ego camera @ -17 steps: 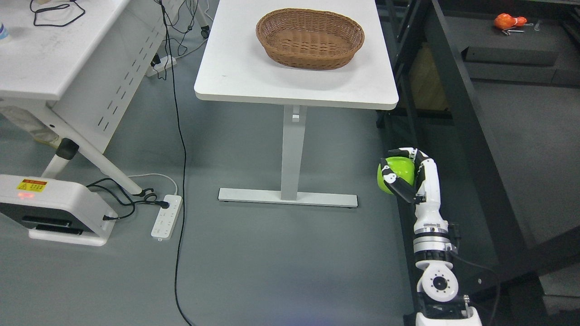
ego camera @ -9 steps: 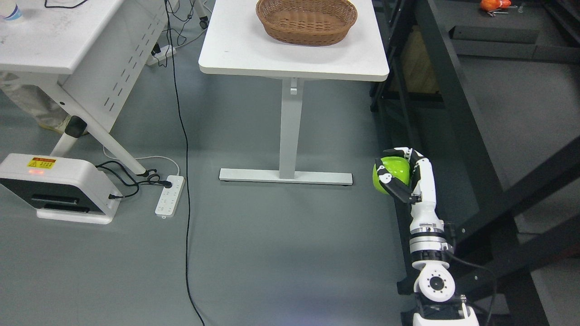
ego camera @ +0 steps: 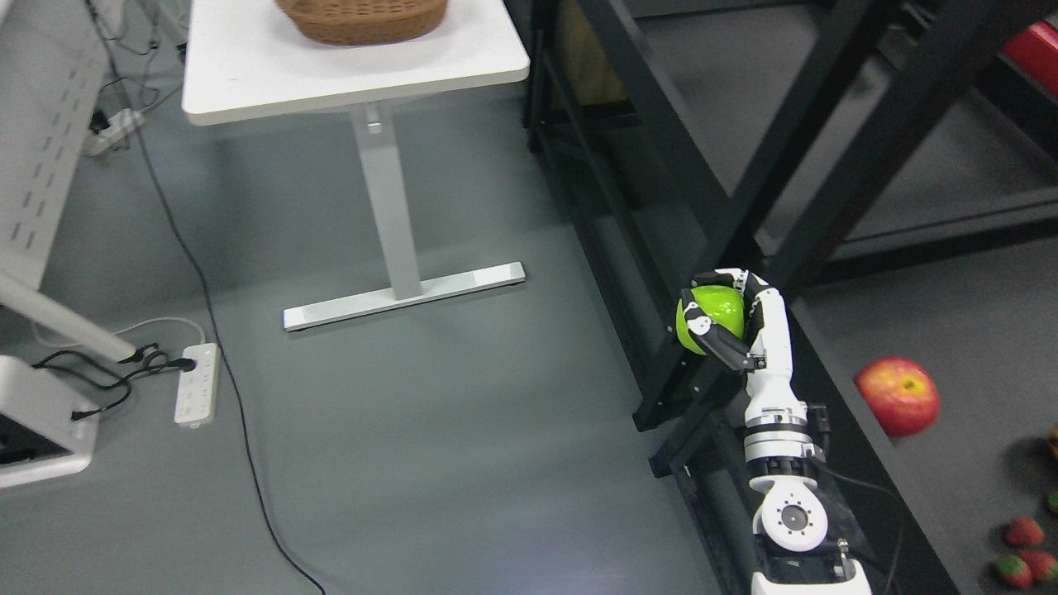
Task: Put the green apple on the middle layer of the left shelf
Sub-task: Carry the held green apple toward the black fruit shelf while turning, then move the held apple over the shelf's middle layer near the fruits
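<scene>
Green apple [ego camera: 716, 312] sits clasped in the right hand [ego camera: 727, 318], fingers curled around it — held over the floor beside the black shelf frame [ego camera: 661, 140]. On the shelf surface to the right lies a red apple [ego camera: 898, 395]. Farther off, a white bench [ego camera: 347, 70] carries a wicker basket [ego camera: 364, 18].

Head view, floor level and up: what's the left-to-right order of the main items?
Power strip → white table → green apple in the right hand → red apple → strawberries.
</scene>
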You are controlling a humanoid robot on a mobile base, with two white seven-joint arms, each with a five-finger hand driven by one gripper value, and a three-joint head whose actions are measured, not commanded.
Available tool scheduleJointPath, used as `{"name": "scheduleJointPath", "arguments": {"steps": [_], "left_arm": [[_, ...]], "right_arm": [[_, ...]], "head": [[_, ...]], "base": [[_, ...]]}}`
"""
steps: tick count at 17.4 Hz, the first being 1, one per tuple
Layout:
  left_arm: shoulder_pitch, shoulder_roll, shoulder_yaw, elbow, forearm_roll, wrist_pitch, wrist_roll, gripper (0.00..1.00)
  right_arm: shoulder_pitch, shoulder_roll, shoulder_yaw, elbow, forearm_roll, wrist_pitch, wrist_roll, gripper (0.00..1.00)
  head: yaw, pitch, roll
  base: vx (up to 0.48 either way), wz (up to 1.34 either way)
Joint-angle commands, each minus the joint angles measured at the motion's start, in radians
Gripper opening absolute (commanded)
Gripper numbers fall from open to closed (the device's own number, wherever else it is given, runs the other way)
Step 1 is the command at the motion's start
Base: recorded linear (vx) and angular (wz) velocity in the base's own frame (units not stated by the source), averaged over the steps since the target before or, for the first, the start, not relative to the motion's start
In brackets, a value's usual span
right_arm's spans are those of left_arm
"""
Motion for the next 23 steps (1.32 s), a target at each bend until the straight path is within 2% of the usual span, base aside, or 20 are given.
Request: {"name": "scheduleJointPath", "arguments": {"steps": [1, 15, 23], "left_arm": [[-0.022, 0.017, 0.0, 0.0, 0.0, 0.0, -0.001, 1.0], [-0.022, 0.017, 0.0, 0.0, 0.0, 0.0, -0.001, 1.0], [-0.022, 0.017, 0.0, 0.0, 0.0, 0.0, -0.001, 1.0]], "right_arm": [[-0.001, -0.017, 0.004, -0.002, 0.0, -0.001, 0.005, 0.0], [0.0, -0.017, 0.004, -0.002, 0.0, 0.005, 0.005, 0.0], [-0.004, -0.017, 0.001, -0.002, 0.0, 0.006, 0.005, 0.0]], "head": [[0.0, 0.0, 0.0], [0.0, 0.0, 0.0], [0.0, 0.0, 0.0]], "base": [[-0.151, -0.85], [-0.029, -1.02], [0.118, -0.47]]}}
